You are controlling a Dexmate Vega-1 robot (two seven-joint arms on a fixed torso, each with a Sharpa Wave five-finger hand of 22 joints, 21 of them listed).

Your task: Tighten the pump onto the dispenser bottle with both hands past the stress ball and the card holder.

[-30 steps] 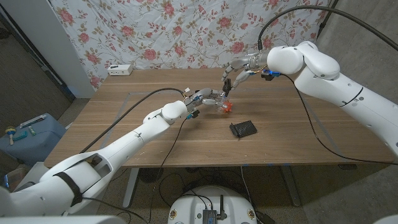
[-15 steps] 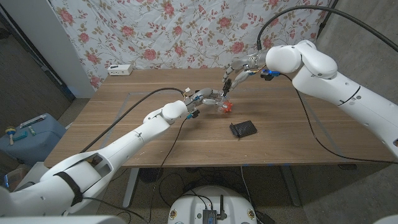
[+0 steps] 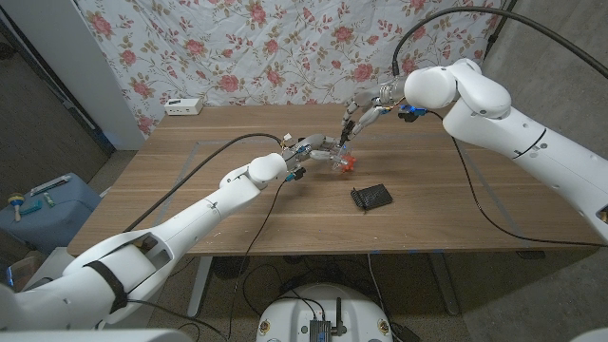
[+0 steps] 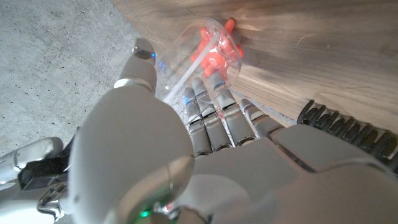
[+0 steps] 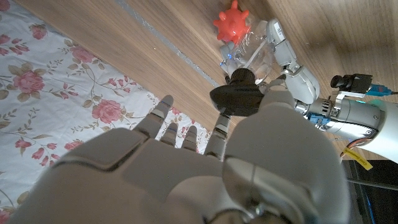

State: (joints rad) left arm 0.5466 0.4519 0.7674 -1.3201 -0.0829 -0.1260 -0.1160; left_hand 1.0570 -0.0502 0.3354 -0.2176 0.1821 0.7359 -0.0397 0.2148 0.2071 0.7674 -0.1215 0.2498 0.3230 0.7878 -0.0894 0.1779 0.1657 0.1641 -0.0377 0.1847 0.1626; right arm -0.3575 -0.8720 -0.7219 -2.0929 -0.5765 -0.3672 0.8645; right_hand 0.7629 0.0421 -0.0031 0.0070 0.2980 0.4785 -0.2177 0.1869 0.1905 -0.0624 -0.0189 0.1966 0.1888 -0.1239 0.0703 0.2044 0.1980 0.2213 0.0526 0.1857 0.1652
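Right hand (image 3: 361,110), reaching in from above: its thumb and a finger pinch the black pump (image 5: 239,94) at the head, the remaining fingers (image 5: 163,116) spread loosely away from it. Below it, the left hand (image 3: 318,149) wraps its fingers (image 4: 208,118) around the clear dispenser bottle (image 4: 199,53), which stands near the middle of the wooden table (image 3: 190,199), toward its far side. The bottle is transparent, so the red spiky stress ball (image 5: 231,25) just beyond it shows through the wall in the left wrist view (ball and bottle look very close; whether they touch cannot be told). The black card holder (image 3: 371,197) lies nearer the robot and to its right, apart from both hands.

The step in hand appears to be the turning of the pump on the bottle neck. To do it well, the left hand should hold the bottle firmly upright without squeezing the thin wall, while the right hand keeps the pump square to the neck so the thread does not cross. Turn in short strokes, regripping between them. Keep the bottle planted where it is, lest it nudge the stress ball. How far the pump is already screwed down cannot be read here.
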